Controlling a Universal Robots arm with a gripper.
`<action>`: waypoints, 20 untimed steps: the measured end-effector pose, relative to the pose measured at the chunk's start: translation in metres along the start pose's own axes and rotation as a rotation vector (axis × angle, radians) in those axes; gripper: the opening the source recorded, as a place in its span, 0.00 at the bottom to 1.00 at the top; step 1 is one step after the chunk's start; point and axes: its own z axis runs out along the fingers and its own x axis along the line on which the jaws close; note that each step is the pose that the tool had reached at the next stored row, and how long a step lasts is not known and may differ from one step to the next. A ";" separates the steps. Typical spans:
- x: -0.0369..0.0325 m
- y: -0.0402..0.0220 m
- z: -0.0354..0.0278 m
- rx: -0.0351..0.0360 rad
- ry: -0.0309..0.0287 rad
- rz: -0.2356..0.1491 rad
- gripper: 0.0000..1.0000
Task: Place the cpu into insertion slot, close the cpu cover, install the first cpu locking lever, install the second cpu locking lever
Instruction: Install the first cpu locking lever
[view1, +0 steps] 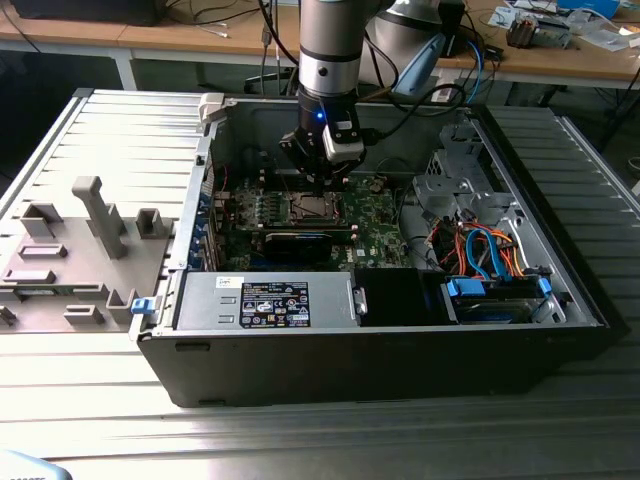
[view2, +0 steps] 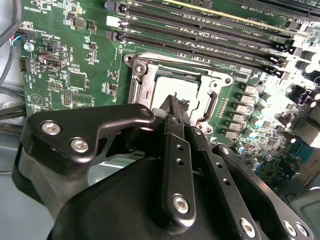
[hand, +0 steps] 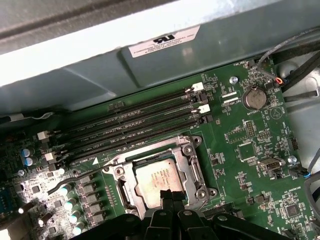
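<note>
While the arm reaches down into an open computer case (view1: 560, 300) lying on its side on a metal table (view1: 300, 440), the gripper (view1: 322, 172) hangs just above the green board (view1: 375, 215) inside. In both wrist views the chip (hand: 159, 180) sits flat in the socket (hand: 192, 172), its silvery-grey top facing up, with the metal cover frame (view2: 141, 82) lying around it. The gripper's dark fingertips (hand: 169, 196) come together to a narrow point right over one edge of the chip; the fingers look closed with nothing between them, and whether the tips touch the chip cannot be told. The chip looks light, stiff and smooth, and it is probably fragile underneath, so it is best held by its edges and kept level. The thin cover frame looks like springy sheet metal, best pressed on its rim rather than over the window. Inside the case, the board lies at the exterior view's left and centre, with long black memory slots (hand: 130, 125) beside the socket. A grey power unit (view1: 260, 300) with a label sits along the near wall, and a drive bay with orange and blue cables (view1: 480, 250) is at the exterior view's right.
</note>
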 end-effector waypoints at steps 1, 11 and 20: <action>0.0000 0.0000 0.0000 -0.0001 -0.0001 -0.001 0.11; 0.0002 -0.0001 0.0000 -0.0003 -0.0004 -0.008 0.11; 0.0002 -0.0001 0.0000 -0.0002 -0.0005 -0.009 0.11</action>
